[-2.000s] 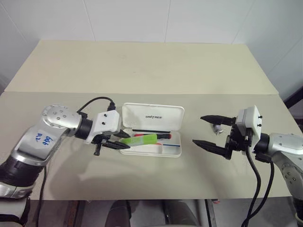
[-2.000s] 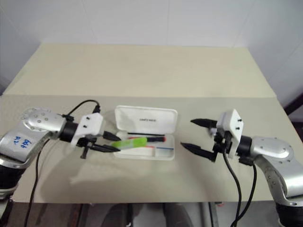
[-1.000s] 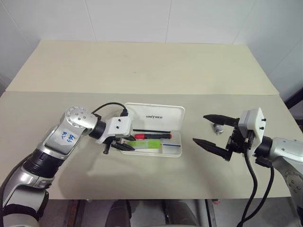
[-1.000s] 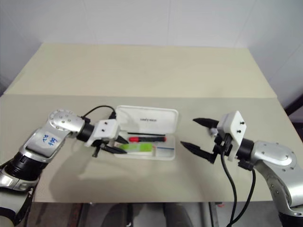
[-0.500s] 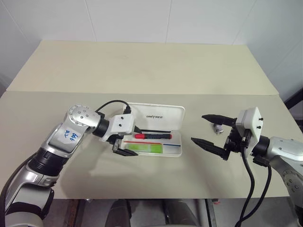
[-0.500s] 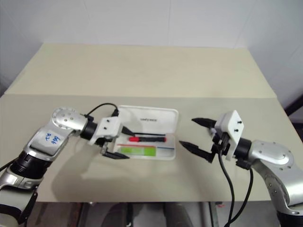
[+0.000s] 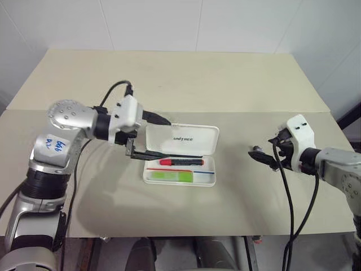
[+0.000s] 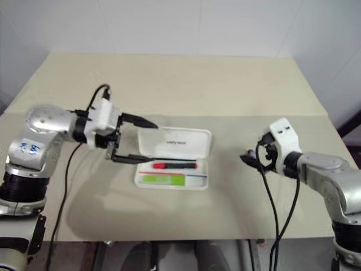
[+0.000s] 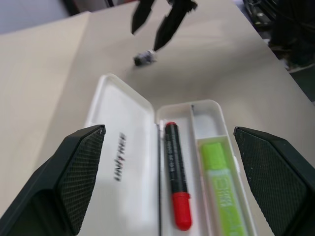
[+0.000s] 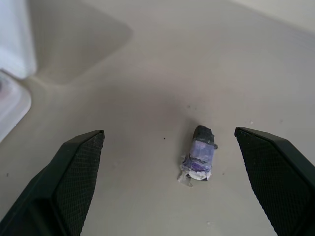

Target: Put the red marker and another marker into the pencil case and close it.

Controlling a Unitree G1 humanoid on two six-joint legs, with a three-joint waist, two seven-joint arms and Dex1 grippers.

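Pencil case (image 7: 180,161) lies open on tabletop (image 7: 169,79), red marker (image 7: 180,161) and green highlighter (image 7: 168,176) inside. Left gripper (image 7: 149,135) jaws released; right gripper (image 8: 251,158) jaws spread, empty. Risk: pushing lid may slide case

The red marker (image 7: 179,161) lies behind another marker (image 7: 171,176), both in the open pencil case (image 7: 206,179).
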